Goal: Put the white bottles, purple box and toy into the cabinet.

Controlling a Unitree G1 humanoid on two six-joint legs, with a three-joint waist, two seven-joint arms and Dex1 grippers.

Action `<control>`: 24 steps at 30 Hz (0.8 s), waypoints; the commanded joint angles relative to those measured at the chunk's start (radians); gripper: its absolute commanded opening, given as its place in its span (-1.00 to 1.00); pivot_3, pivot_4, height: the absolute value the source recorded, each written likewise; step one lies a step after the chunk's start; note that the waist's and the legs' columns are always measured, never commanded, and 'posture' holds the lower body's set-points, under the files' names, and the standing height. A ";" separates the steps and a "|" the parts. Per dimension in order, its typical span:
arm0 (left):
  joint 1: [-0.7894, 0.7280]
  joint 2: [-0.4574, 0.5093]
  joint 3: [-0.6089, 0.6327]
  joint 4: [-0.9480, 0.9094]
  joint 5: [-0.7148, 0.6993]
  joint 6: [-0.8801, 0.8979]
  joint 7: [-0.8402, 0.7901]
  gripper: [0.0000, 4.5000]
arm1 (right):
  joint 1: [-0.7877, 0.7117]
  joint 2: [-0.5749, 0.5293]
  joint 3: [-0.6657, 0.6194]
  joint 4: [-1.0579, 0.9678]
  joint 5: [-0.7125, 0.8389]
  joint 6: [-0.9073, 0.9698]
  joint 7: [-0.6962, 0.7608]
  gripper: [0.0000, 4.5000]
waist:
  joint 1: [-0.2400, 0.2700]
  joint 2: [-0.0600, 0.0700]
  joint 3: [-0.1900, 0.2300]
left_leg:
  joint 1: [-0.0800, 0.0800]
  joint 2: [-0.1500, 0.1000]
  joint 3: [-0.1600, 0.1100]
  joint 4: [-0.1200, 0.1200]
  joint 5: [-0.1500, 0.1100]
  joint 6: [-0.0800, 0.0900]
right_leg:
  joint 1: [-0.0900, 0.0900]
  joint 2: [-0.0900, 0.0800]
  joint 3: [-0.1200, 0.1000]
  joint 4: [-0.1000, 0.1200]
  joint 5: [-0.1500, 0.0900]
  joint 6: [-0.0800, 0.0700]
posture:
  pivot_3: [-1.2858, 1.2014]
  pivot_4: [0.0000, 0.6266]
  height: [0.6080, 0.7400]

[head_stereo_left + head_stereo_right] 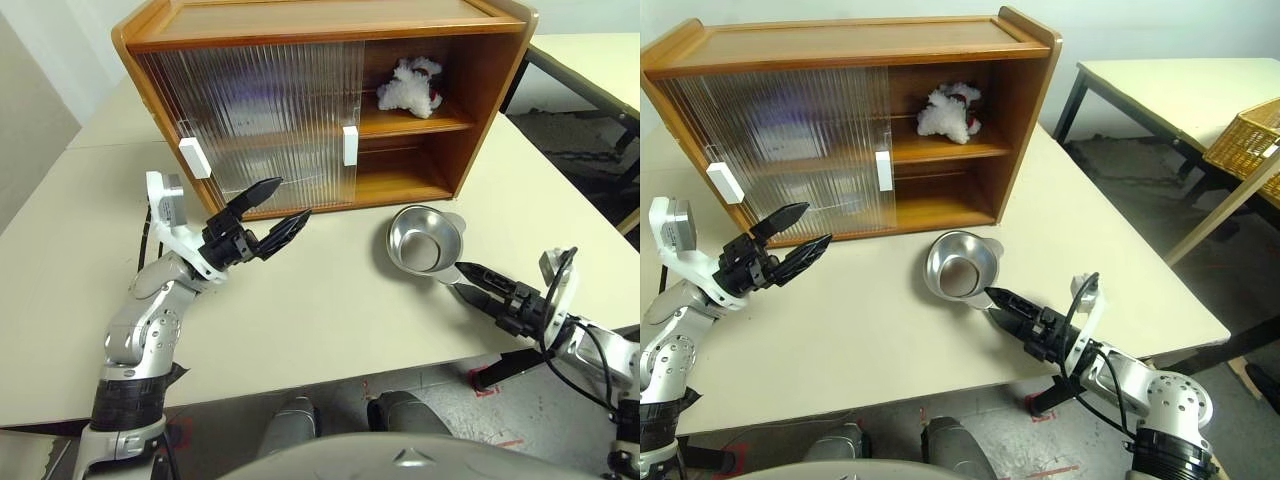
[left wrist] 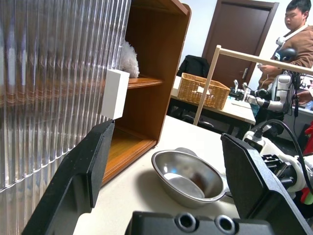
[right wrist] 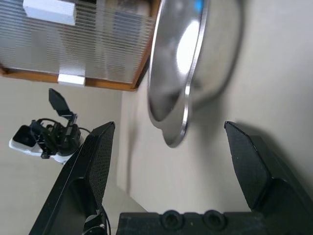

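One toy, white and fluffy with a bit of red showing, lies on the cabinet's inner shelf, in the open right-hand half. Both ribbed sliding doors cover the left half, each with a white handle: one near the left edge, the other at the middle. The compartment under the shelf is open on the right, and nothing can be made out behind the ribbed panels.

On the counter just in front of the cabinet's open side sits a steel bowl, upright, close to the cabinet's base but apart from it.

The left claw hangs above the counter in front of the left door, pointing toward the cabinet, its two black fingers spread apart with nothing between them. Its wrist view looks past the middle handle to the toy and the bowl.

The right claw is low over the counter near its front edge, tips aimed at the bowl and just short of its rim; the right wrist view shows the fingers wide apart and empty, with the bowl ahead of them.

Beyond the counter to the right stands another table with a wicker basket.
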 commanded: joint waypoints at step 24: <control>-0.002 0.012 0.010 -0.012 0.001 0.005 0.006 1.00 | -0.085 0.005 0.044 0.055 -0.070 -0.064 0.019 -0.99 | 0.007 0.000 0.000 | 0.000 0.000 0.000 0.000 0.000 0.000 | 0.000 0.000 0.000 0.000 0.000 0.000 | -0.05 -0.83 1.00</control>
